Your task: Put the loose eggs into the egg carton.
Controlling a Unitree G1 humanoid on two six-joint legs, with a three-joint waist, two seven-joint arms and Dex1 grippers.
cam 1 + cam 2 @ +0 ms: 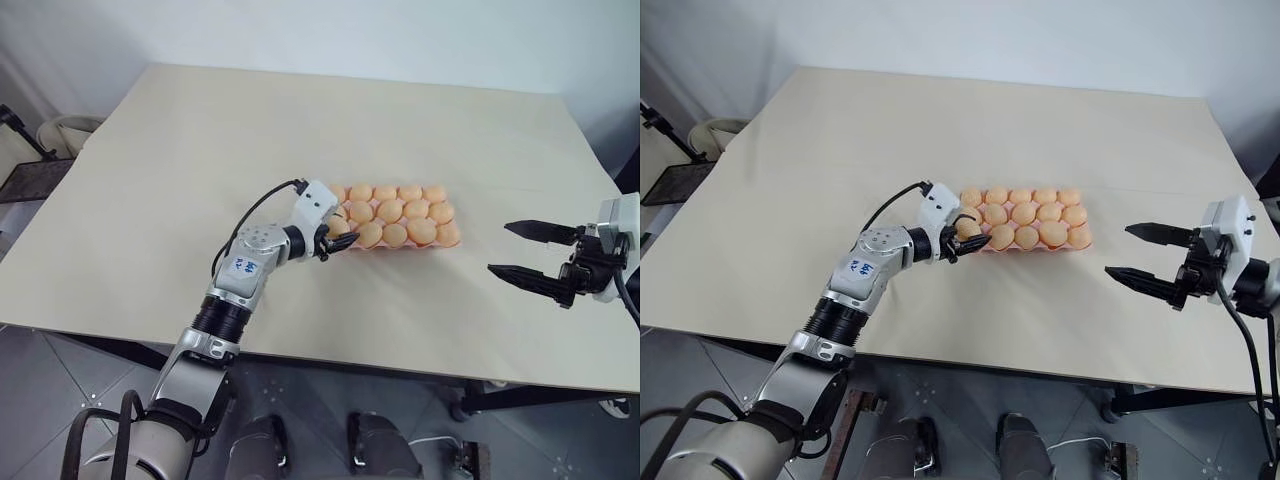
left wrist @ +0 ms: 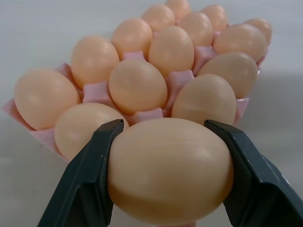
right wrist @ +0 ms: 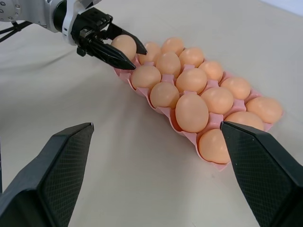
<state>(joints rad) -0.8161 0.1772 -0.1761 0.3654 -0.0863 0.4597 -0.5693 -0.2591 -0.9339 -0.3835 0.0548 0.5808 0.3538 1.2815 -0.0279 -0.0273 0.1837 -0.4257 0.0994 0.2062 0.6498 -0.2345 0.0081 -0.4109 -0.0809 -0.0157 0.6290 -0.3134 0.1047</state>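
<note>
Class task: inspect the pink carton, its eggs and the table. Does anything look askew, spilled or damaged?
Nothing stands out. The egg carton lies flat, eggs intact in their cups, nothing spilled. One egg is held between the left gripper fingers at the carton's end.

Head stereo pair looks forward and down from above the table, taking in both arms. Left wrist camera sits very close to the egg carton, facing along its rows. Right wrist camera views the same carton from farther right.
</note>
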